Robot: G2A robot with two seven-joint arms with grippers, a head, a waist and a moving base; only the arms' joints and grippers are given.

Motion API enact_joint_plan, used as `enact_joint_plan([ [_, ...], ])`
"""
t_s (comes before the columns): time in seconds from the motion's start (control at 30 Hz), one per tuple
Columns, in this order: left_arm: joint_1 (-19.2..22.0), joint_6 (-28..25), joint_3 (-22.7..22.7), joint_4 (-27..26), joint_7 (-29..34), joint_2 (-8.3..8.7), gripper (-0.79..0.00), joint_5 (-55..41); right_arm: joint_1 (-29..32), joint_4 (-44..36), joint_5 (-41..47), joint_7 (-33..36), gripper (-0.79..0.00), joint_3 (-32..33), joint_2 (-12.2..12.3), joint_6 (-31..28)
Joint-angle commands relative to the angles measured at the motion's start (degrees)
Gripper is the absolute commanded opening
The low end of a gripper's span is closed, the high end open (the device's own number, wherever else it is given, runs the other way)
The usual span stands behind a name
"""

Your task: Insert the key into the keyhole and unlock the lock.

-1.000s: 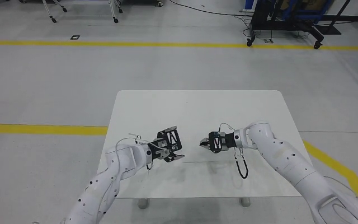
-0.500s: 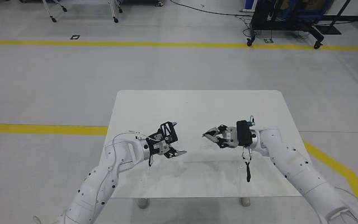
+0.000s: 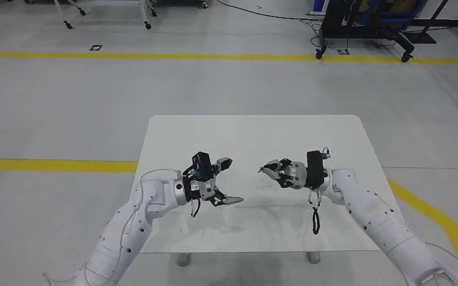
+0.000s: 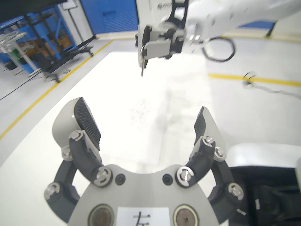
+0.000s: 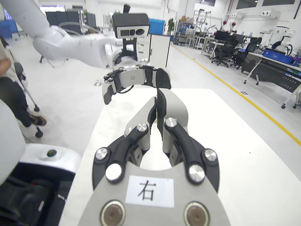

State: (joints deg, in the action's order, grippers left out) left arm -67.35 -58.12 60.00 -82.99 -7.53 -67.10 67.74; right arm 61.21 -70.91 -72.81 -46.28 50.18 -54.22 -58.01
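Key [image 4: 142, 68], a thin metal blade, is held pointing down in the closed jaws of the right gripper [image 4: 144, 56], above the bench [image 3: 250, 136]. It is judged light, stiff and slippery, and best pinched by its head. The left gripper [image 4: 141, 110] is held opposite, jaws spread and empty.

White rectangular table [image 3: 250, 136] with rounded corners, on a pale grey workshop floor [image 3: 215, 86], yellow floor stripe [image 3: 64, 165] running off from its 9 o'clock side, faint scuff marks [image 4: 141, 111] on its top.
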Motion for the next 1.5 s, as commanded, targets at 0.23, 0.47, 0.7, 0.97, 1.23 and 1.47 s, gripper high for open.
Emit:
enact_joint_plan([
  [0.23,10.12,0.12,-13.62,10.43,-14.51,1.55,-0.105,3.21,-3.01,0.78,9.66,0.00,-0.785,-8.62,1.00,0.01],
  [0.47,13.52,0.12,-17.62,14.22,-21.89,2.04,-0.400,6.39,-6.62,1.82,10.01,0.00,-0.785,-14.39,1.52,0.01],
  [0.7,15.77,0.12,-21.05,16.27,-25.15,2.13,-0.434,7.07,-8.57,2.27,10.09,0.00,-0.785,-16.98,1.59,0.01],
  [0.97,18.63,0.12,-25.27,18.36,-27.63,2.33,-0.533,6.16,-9.85,3.06,10.56,0.00,-0.785,-18.57,1.29,0.01],
  [1.23,21.42,0.12,-29.25,20.26,-27.96,2.23,-0.597,3.75,-11.56,3.79,9.33,0.00,-0.785,-20.38,1.12,0.01],
  [1.47,23.34,0.12,-31.70,21.91,-27.15,1.98,-0.785,0.69,-12.69,4.14,8.63,0.00,-0.785,-21.80,1.38,0.01],
])
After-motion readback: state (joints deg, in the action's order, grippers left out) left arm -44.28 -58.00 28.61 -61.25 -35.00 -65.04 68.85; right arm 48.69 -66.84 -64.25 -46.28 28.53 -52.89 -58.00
